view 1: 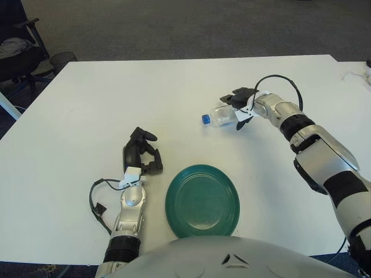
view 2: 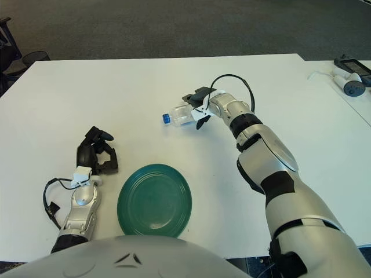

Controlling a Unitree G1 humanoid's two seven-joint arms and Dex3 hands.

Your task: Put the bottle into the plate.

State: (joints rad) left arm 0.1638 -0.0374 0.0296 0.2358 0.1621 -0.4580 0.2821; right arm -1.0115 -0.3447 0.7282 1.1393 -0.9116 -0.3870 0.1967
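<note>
A clear plastic bottle (view 1: 220, 115) with a blue cap lies sideways in the grasp of the robot's right hand (view 1: 240, 104), its cap pointing toward the robot's left, well beyond the empty green plate (view 1: 202, 200). The white table (view 1: 104, 98) stands on grey carpet, an office chair (view 1: 17, 46) at its far left corner. The right arm reaches forward, fingers closed around the bottle's base; the left hand (view 1: 142, 152) shows beside the plate's left, fingers curled, holding nothing.
</note>
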